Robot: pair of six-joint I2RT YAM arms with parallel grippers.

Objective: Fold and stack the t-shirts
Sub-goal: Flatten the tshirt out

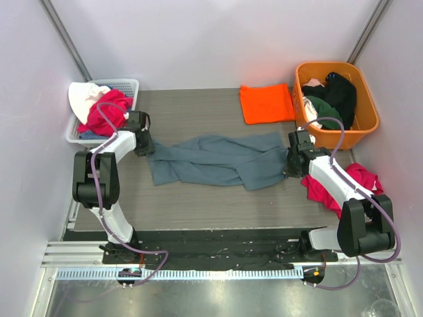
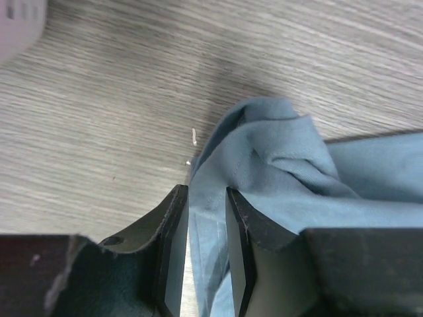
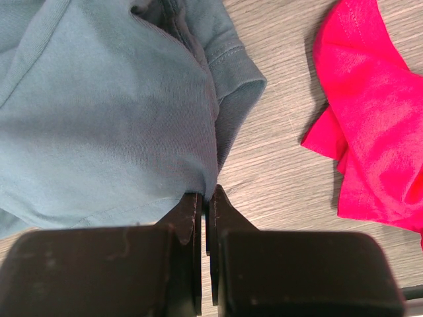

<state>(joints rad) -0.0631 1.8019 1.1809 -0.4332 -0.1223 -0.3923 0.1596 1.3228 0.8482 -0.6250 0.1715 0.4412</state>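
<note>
The slate blue-grey t-shirt (image 1: 218,160) lies bunched and stretched across the middle of the table. My left gripper (image 1: 144,146) is at its left end. In the left wrist view the gripper (image 2: 207,198) has a fold of that blue-grey cloth (image 2: 277,172) filling the gap between its jaws. My right gripper (image 1: 291,168) is at the shirt's right end. In the right wrist view it (image 3: 206,198) is shut, pinching the edge of the blue-grey fabric (image 3: 106,112). The bright orange t-shirt (image 1: 266,103) lies folded flat at the back of the table.
An orange plastic tub (image 1: 367,99) with dark and light clothes stands at the back right. A white basket (image 1: 129,84) holding red and white garments sits at the back left. A crimson garment (image 1: 357,181) (image 3: 370,99) lies beneath my right arm.
</note>
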